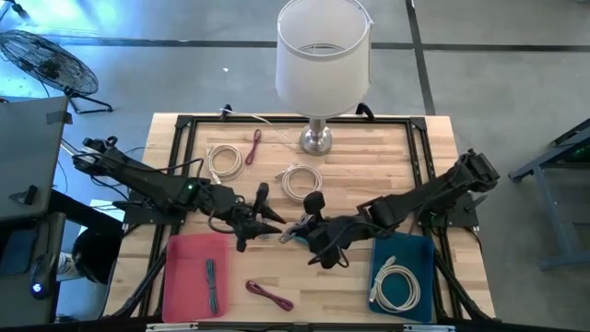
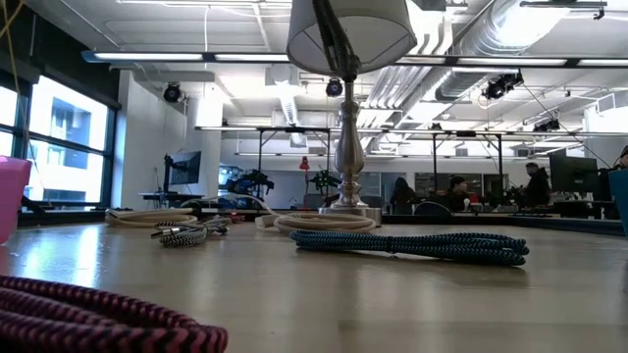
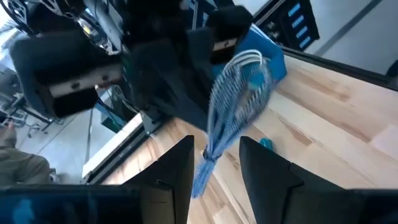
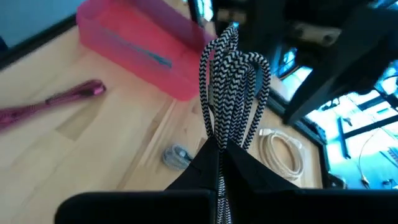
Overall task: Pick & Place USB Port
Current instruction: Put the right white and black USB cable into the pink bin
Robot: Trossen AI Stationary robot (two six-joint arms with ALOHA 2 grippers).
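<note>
Pinching a braided cable (image 4: 233,99), the right gripper (image 4: 219,152) has its two fingers squeezed tight on it, and the cable's black and white loops stick up past the tips. The left gripper (image 3: 214,162) faces it with its fingers apart. The same cable hangs between those fingers, but I cannot tell if they touch it.

From above, both grippers meet at the middle of the table (image 1: 359,161), and the cable is only a small pale bit between them.

A pink tray (image 1: 198,277) sits near the front on the left with a teal cable (image 1: 211,284) in it. A blue tray (image 1: 410,277) sits on the right with a white cable (image 1: 395,286) in it. A pink cable (image 1: 269,294) lies on the wood between the trays. Two more white cables (image 1: 300,181) and a red cable (image 1: 253,148) lie farther back, near a lamp (image 1: 321,55).

I can read no words or labels anywhere. The arms cover most of the held cable from above. In the low view the grippers do not show, and the lamp shade is cut off at the top.
</note>
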